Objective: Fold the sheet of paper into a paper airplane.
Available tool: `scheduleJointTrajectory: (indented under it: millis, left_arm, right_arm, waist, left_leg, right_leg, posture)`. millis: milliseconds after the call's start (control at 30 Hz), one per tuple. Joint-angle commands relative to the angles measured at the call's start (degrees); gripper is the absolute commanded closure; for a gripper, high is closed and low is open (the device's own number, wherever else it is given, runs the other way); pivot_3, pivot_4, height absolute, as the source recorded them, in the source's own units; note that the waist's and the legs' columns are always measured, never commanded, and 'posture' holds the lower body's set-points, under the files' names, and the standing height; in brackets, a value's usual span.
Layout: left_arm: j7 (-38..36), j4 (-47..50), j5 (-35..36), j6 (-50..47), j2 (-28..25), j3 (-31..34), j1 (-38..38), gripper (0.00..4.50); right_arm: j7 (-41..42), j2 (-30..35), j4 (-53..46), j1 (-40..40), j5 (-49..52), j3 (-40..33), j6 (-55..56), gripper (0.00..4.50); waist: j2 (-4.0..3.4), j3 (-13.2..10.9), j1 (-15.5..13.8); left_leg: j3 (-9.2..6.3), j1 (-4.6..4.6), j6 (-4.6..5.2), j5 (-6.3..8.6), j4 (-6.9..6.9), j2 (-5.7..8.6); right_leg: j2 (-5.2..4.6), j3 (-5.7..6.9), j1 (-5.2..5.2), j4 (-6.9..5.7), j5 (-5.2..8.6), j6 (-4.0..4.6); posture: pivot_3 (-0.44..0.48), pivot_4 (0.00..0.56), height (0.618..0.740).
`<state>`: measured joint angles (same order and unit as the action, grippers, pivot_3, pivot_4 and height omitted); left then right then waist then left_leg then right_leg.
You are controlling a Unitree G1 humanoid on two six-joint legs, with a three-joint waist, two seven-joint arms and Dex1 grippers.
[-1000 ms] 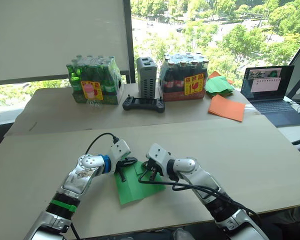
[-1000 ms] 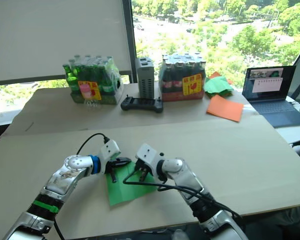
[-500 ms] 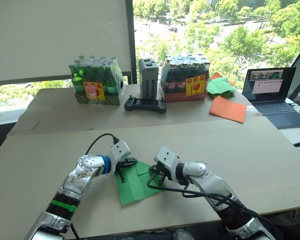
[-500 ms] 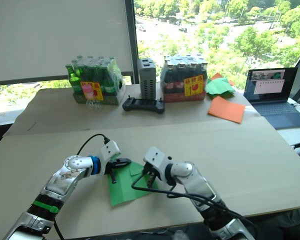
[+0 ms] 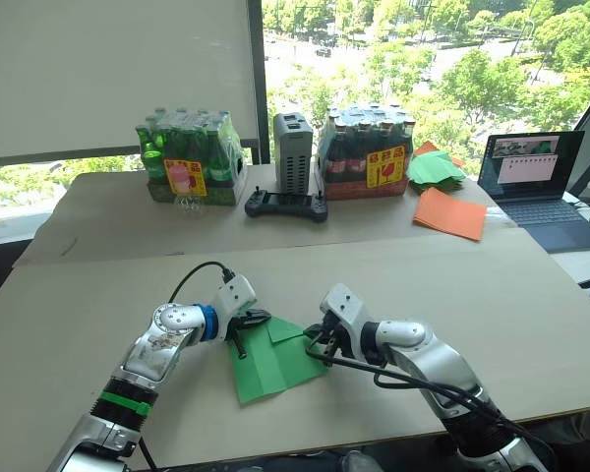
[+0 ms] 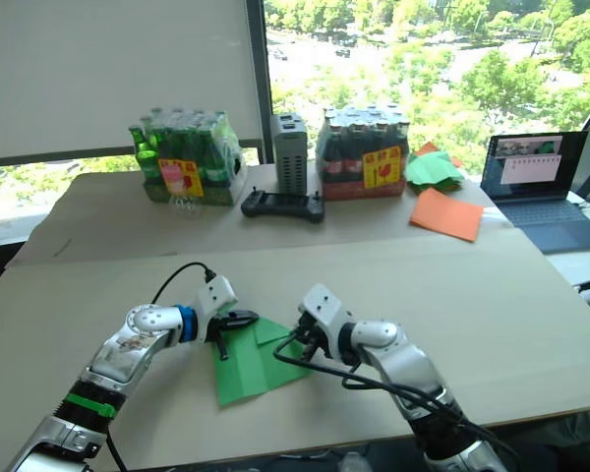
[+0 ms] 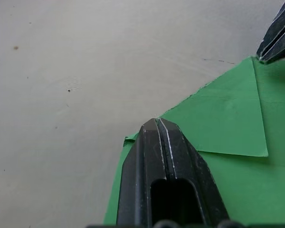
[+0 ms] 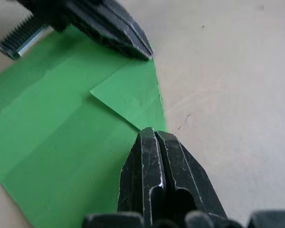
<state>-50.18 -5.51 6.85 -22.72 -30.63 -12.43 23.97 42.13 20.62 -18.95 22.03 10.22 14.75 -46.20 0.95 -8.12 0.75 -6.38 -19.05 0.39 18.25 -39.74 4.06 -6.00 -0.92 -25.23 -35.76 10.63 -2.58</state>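
Observation:
The green sheet of paper (image 5: 270,366) lies flat on the near table, with one corner folded over into a small triangular flap (image 7: 223,123). My left gripper (image 5: 263,319) is shut, its tip resting on the sheet's folded edge at one end of the flap. My right gripper (image 5: 319,344) is also shut, its tip pressing the same edge at the flap's other end (image 8: 152,130). In the right wrist view the left gripper's fingers (image 8: 109,26) touch the flap's far corner. There is no finished paper airplane in view.
At the back of the far table stand a pack of green bottles (image 5: 187,157), a grey box (image 5: 292,152), a black controller (image 5: 283,205) and a pack of dark bottles (image 5: 366,155). Orange sheets (image 5: 448,211), a green paper stack (image 5: 433,167) and a laptop (image 5: 536,177) are at the right.
My right gripper has slid to the right along the sheet's folded edge, away from the left gripper. The left gripper has stayed put. The view has shifted slightly.

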Motion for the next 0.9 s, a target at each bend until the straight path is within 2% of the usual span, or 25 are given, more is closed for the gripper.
scheduleJointTrajectory:
  millis: [33,200,333,400,500,633,900]
  left_arm:
    - [0.0,0.6,0.6,-2.3,0.0,0.9,0.2,4.5]
    - [0.1,5.7,5.4,-7.9,-1.4,6.1,-0.5,4.5]
    - [2.5,12.6,12.5,-17.3,-2.9,15.4,-3.5,4.5]
    - [3.7,15.0,15.6,-21.2,-3.3,19.3,-5.0,3.94]
    - [6.7,19.0,21.4,-28.6,-2.9,27.2,-9.4,2.99]
    - [9.3,22.2,27.0,-34.8,-1.8,31.3,-13.7,1.64]
    - [14.5,24.7,32.0,-38.2,3.4,32.0,-19.4,1.64]
  right_arm:
    - [0.2,-1.9,-6.2,2.3,6.5,-5.7,0.0,4.48]
    - [-1.8,-2.8,-5.6,2.3,7.1,-4.9,1.5,4.48]
    - [-2.8,-2.0,-4.1,1.2,4.5,-1.1,4.2,4.48]
    - [-3.4,-2.2,-3.4,0.8,4.1,-0.2,5.2,4.5]
    - [-3.8,-2.2,-2.7,0.2,3.6,0.9,6.5,4.5]
    - [-3.9,-2.4,-1.7,0.4,3.7,1.2,7.6,4.5]
    - [-3.7,-3.9,5.8,4.3,0.7,4.8,11.7,4.5]
  waist:
    - [0.0,0.0,0.1]
    - [0.05,-0.1,0.1]
    - [0.06,-0.1,0.6]
    - [0.06,-0.1,0.5]
    - [0.06,-0.1,0.7]
    - [0.12,-0.2,0.3]
    - [0.17,-0.2,0.1]
  left_leg:
    - [-0.01,-0.01,0.0,0.0,0.0,0.0]
    - [-0.03,-0.1,0.01,0.0,0.01,0.0]
    - [0.03,-0.42,-0.05,-0.01,0.01,0.0]
    - [0.07,-0.79,-0.44,-0.23,-0.02,0.01]
    - [0.08,-0.83,-0.42,-0.21,-0.01,0.0]
    - [0.07,-0.83,-0.31,-0.15,-0.03,0.02]
    - [0.07,-0.8,-0.35,-0.17,-0.02,0.01]
  right_leg:
    - [0.0,0.01,-0.01,0.0,0.0,0.0]
    - [0.01,0.05,-0.1,0.02,0.0,0.0]
    - [-0.02,0.0,-0.62,-0.06,-0.01,0.01]
    - [-0.06,0.0,-1.02,-0.13,-0.01,0.03]
    - [-0.09,-0.02,-1.04,-0.1,-0.02,0.04]
    - [-0.1,0.0,-1.02,-0.08,-0.02,0.03]
    - [-0.09,0.04,-0.98,-0.1,-0.07,0.11]
  posture:
    - [0.0,0.15,0.724]
    - [0.0,0.15,0.724]
    - [0.0,0.15,0.724]
    - [0.0,0.15,0.724]
    - [0.0,0.15,0.724]
    - [0.0,0.15,0.724]
    - [0.0,0.15,0.724]
